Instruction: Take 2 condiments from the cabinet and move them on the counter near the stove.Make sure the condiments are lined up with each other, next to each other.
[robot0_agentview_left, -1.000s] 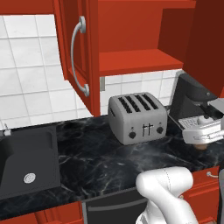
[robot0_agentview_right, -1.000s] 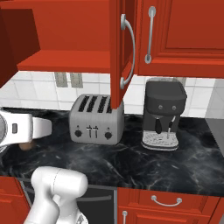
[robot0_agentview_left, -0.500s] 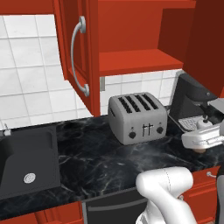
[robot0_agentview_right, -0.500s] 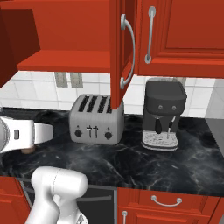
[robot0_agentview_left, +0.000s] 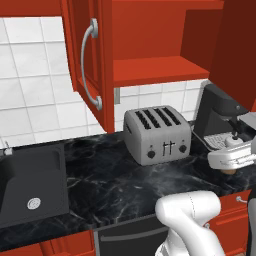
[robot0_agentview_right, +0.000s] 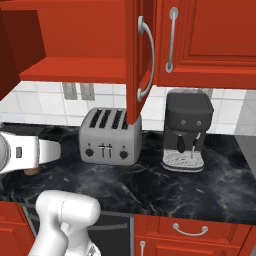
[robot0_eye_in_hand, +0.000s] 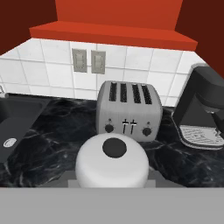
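Arm head lower than second ago, gripper (robot0_agentview_left: 231, 167) above desk (robot0_agentview_left: 110, 185) in front of toaster (robot0_agentview_left: 157, 134); brown condiment (robot0_agentview_left: 229, 171) beneath it, apparently clasped (jaws hidden, cannot confirm); probably still carrying it; cabinet (robot0_agentview_left: 165, 70) shelf bare.

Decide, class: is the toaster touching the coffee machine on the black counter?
Apart. In the right base view, a strip of bare counter separates the toaster from the coffee machine.
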